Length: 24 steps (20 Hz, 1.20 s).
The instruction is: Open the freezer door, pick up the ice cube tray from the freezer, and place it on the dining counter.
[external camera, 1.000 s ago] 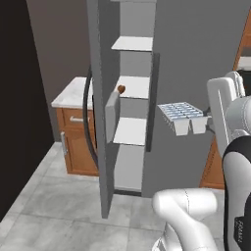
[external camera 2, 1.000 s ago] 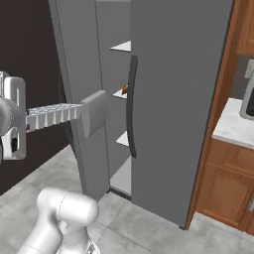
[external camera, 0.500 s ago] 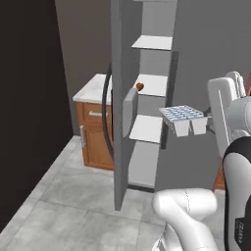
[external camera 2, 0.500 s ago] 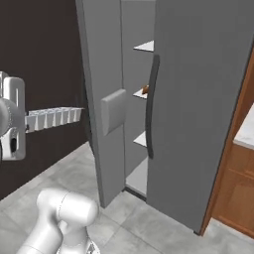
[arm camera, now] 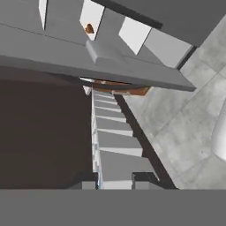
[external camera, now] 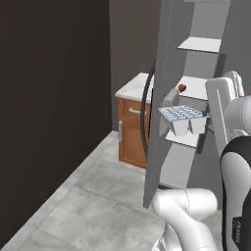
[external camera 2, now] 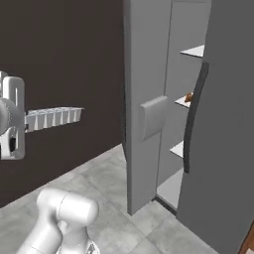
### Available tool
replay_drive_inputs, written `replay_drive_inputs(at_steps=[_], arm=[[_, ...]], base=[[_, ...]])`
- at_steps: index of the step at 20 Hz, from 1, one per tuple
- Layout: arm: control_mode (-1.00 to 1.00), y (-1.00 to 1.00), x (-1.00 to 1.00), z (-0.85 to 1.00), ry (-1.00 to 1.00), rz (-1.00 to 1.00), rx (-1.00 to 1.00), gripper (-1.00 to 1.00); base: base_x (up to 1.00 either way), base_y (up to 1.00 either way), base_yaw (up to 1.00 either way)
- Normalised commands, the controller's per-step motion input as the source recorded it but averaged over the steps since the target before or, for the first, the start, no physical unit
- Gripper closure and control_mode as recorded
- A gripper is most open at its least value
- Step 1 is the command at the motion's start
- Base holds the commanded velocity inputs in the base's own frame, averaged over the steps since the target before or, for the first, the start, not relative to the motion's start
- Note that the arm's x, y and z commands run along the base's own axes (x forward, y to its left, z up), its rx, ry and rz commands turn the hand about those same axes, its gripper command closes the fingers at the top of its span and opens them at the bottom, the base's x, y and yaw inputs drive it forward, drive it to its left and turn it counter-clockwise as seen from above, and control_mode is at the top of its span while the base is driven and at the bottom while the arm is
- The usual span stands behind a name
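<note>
Ice cube tray [external camera: 183,117], pale blue-white with small square cells, is held level in mid-air by the gripper [arm camera: 114,180], clear of the freezer [external camera: 196,93] and out in front of its open side. In the hand view the two dark fingertips [arm camera: 143,178] sit at either side of the tray's near end, closed in against it, and the tray [arm camera: 112,137] runs away from them toward the freezer. From the right base view the tray [external camera 2: 53,118] sticks out sideways from the white hand, well apart from the freezer and set against the dark wall [external camera 2: 59,84]. The freezer door [external camera: 159,98] stands swung open, edge-on, just beside the tray in the left base view; its long dark curved handle [external camera: 145,115] bows out on the side facing away from the freezer interior. A raised square panel [external camera 2: 154,116] shows on the door's inner face in the right base view. Inside the freezer, white shelves [external camera: 200,45] step down one under another, and a small brown thing [external camera: 182,88] lies on the shelf just above the tray's level. The plain grey door [external camera 2: 223,124] next to the freezer is closed, its own dark handle [external camera 2: 193,119] running down its near edge. Beyond the freezer door stands a small brown wooden cabinet [external camera: 131,130] with a pale top, on the grey tiled floor [external camera: 93,201].
</note>
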Motion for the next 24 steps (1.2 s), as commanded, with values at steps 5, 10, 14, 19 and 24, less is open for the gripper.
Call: replay_drive_inputs(at_steps=[5,10,14,19,24], arm=[[1.0,0.0,0.0,0.0,0.0,0.0,0.0,1.0],[1.0,0.0,0.0,0.0,0.0,0.0,0.0,1.0],[1.0,0.0,0.0,0.0,0.0,0.0,0.0,1.0],[1.0,0.0,0.0,0.0,0.0,0.0,0.0,1.0],[1.0,0.0,0.0,0.0,0.0,0.0,0.0,1.0]], base=[[-0.12,0.0,0.72],[0.0,0.0,0.85],[0.0,0.0,0.95],[0.0,0.0,0.99],[0.0,0.0,0.99]])
